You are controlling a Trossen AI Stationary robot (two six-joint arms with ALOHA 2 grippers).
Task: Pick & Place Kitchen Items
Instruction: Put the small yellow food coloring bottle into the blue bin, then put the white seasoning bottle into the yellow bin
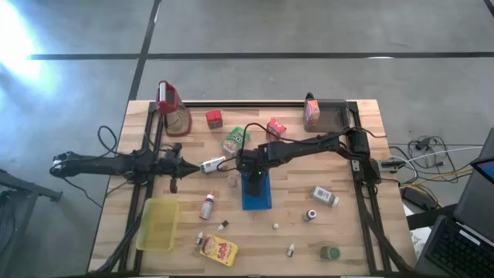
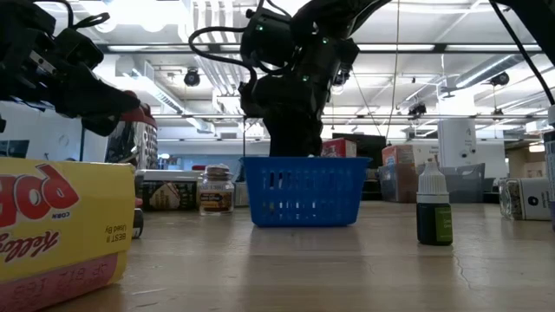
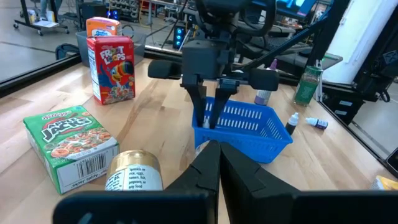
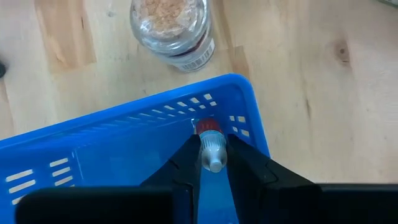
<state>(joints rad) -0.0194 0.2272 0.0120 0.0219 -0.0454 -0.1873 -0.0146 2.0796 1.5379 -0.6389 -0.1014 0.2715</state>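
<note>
Just one small bottle (image 4: 211, 149) in right hand (image 4: 211, 163), over one blue tray (image 4: 112, 149).

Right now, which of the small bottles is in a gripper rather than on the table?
The small red-banded bottle, pinched in the right gripper over the blue basket. The green-labelled bottle stands free on the table.

A small grey-capped, red-collared bottle (image 4: 210, 146) hangs upright over the blue tray's (image 4: 112, 149) corner.

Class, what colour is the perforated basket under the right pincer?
Blue. The basket shows best in the right wrist view, beneath the right pincer, which grips a small bottle.
</note>
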